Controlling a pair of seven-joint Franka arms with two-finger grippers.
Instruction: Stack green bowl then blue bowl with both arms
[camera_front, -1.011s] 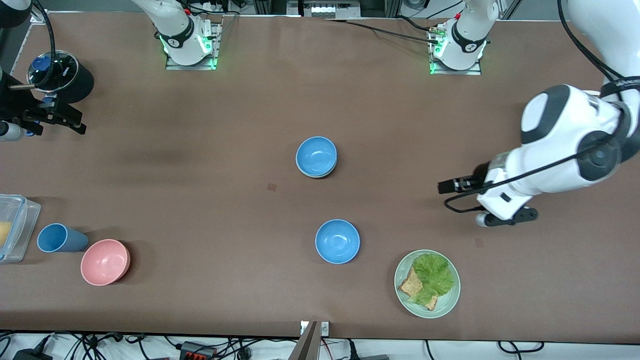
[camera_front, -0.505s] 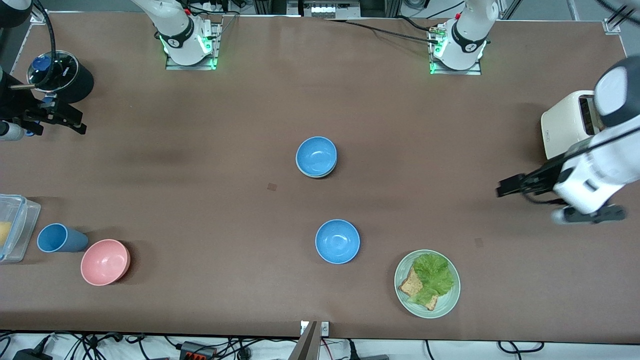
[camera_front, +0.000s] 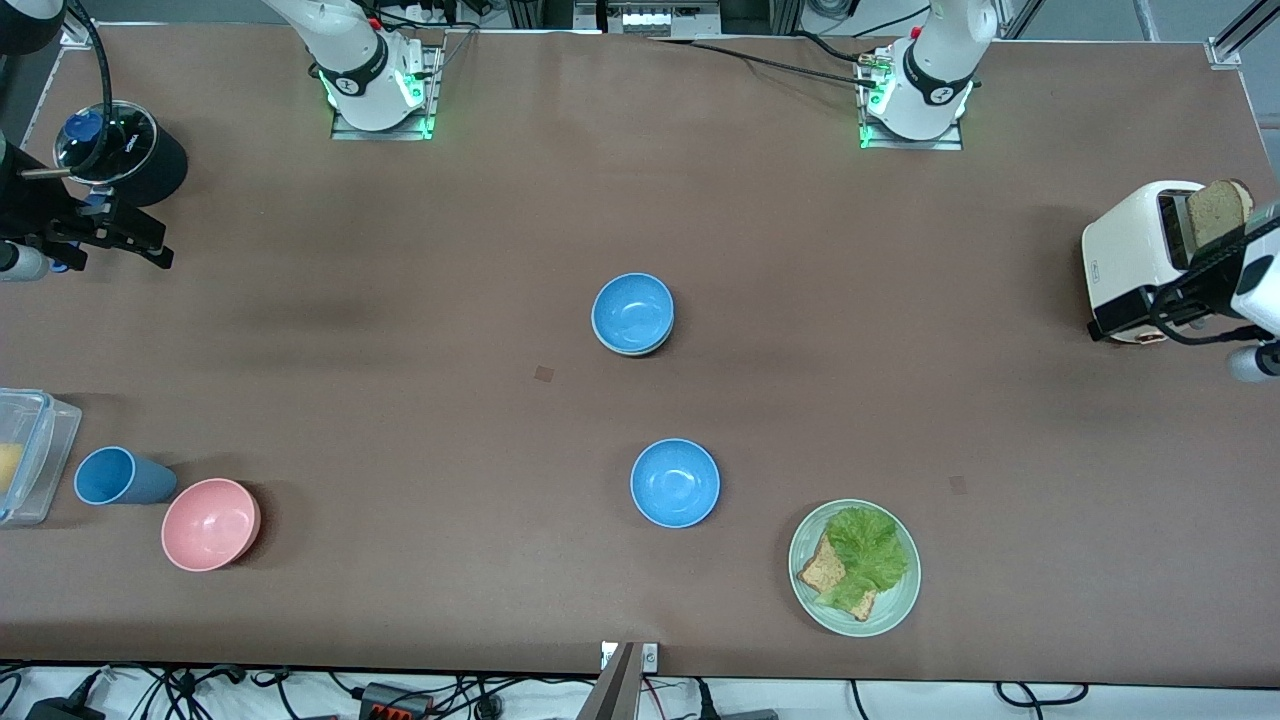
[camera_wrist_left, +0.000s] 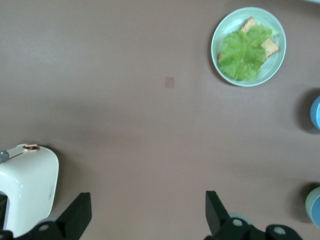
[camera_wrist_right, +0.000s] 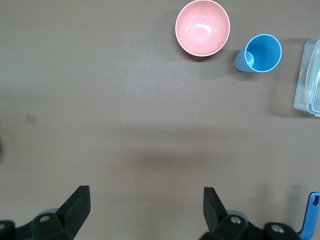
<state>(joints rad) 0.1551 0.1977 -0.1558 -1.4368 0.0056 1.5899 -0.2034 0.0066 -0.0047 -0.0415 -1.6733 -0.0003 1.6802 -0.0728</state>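
A blue bowl (camera_front: 632, 311) sits nested in the green bowl, of which only the pale rim (camera_front: 633, 350) shows, at the table's middle. This stack shows at the edge of the left wrist view (camera_wrist_left: 314, 205). A second blue bowl (camera_front: 675, 482) stands alone nearer the front camera and also shows in the left wrist view (camera_wrist_left: 316, 113). My left gripper (camera_wrist_left: 147, 220) is open and empty, up over the table beside the toaster (camera_wrist_left: 27, 190) at the left arm's end. My right gripper (camera_wrist_right: 145, 210) is open and empty, up over bare table at the right arm's end (camera_front: 110, 236).
A pale green plate (camera_front: 892, 603) with lettuce and toast lies near the front edge. A white toaster (camera_front: 1130, 255) holds bread. A pink bowl (camera_front: 211, 523), blue cup (camera_front: 115, 476) and clear box (camera_front: 30, 455) are at the right arm's end. A black round device (camera_front: 130, 155) stands there too.
My left arm has swung away from the table's middle toward the left arm's end, uncovering the toaster. The bowls and my right arm have not moved.
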